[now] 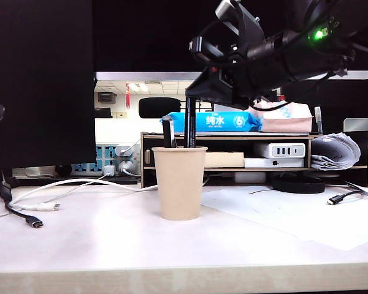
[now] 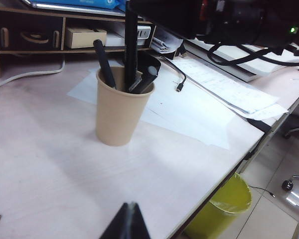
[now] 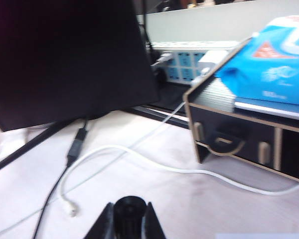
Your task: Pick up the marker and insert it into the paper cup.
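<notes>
Near the middle of your exterior view, a plain beige tapered paper cup (image 1: 180,182) stands upright on the pale wooden table (image 1: 110,245). Your right gripper (image 1: 199,92) hangs just above the cup at upper centre, its fingers clamped on the slim all-black marker (image 1: 189,130), which hangs straight down with its lower end inside the cup's mouth. In the right wrist view, at the bottom centre of the frame, the marker's rounded black end (image 3: 129,213) sits squeezed between the two dark fingers (image 3: 103,225). Your left wrist view shows the cup (image 2: 118,107) left of centre, with the held marker (image 2: 131,45) entering from above and other dark pens already leaning inside, including a black pen (image 2: 104,63) tilted toward the left rim. Your left gripper (image 2: 127,222) shows only as a dark tip at the bottom edge, fingers together, well apart from the cup. A white cable (image 1: 67,187) trails across the table at left.
</notes>
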